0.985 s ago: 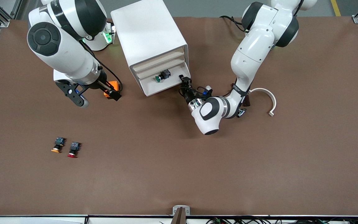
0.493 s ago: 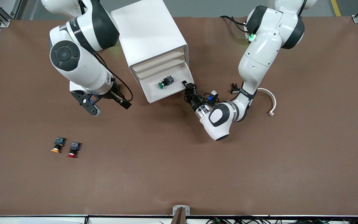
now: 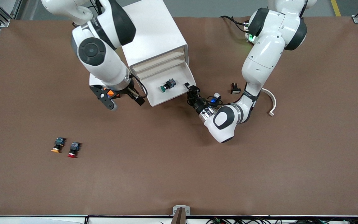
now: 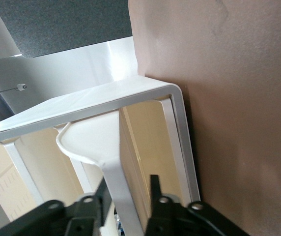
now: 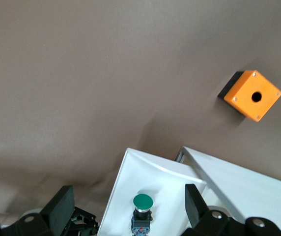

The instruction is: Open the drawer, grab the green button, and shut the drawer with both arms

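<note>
- Cabinet [image 3: 149,34]: white, boxy, three shallow cream-fronted drawers.
- Drawer [image 3: 179,92]: lowest one, pulled out over the brown table [image 3: 179,174].
- Green-capped button [image 3: 167,85]: lies on its side inside the open drawer.
- Left gripper [image 3: 192,90]: at the drawer's front corner toward the left arm's end, fingers [image 4: 156,189] opening either side of the drawer's front panel.
- Right gripper [image 3: 123,99]: fingers [image 5: 62,209] spread wide, holding nothing, over the table just beside the drawer.
- Orange box [image 5: 252,95]: on the table beside the cabinet.
- Orange-capped button [image 3: 57,145], red-capped button [image 3: 73,149]: side by side, well apart from the cabinet, nearer the front camera.
</note>
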`<state>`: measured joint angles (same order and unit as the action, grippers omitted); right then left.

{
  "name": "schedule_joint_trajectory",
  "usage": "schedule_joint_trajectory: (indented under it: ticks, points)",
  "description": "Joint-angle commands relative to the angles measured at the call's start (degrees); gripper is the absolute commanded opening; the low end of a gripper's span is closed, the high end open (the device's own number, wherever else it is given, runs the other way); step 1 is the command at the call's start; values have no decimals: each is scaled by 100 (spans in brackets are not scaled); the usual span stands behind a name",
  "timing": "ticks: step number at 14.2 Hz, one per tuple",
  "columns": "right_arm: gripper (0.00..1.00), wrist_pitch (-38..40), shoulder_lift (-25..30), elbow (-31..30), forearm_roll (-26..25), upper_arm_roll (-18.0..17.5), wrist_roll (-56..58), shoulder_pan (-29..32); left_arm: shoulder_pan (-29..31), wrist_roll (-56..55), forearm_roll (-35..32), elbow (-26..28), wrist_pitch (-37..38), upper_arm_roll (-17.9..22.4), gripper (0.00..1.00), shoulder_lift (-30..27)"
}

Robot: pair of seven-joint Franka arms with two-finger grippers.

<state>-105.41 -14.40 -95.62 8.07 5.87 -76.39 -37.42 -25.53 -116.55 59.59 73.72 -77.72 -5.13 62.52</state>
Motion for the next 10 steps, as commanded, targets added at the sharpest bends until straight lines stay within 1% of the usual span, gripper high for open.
schedule_joint_trajectory:
  ticks: [1, 3, 4, 7, 10]
  points:
    - [100, -111, -107, -53, 72, 46, -349, -256, 48, 298, 132, -95, 64, -14, 83, 59]
    - [100, -94, -116, -62, 63, 46, -569, -370, 74, 562, 132, -121, 56, -14, 96, 50]
    - [100, -94, -125, -97, 63, 46, -640, -440, 83, 815, 132, -138, 55, -6, 99, 33]
    - [100, -137, -282, -150, 37, 46, -868, -686, 197, 1589, 123, -270, 20, -6, 99, -29]
    - [100, -401, -563, -159, 19, 46, -1211, -959, 294, 2502, 114, -463, 20, 82, 99, -55]
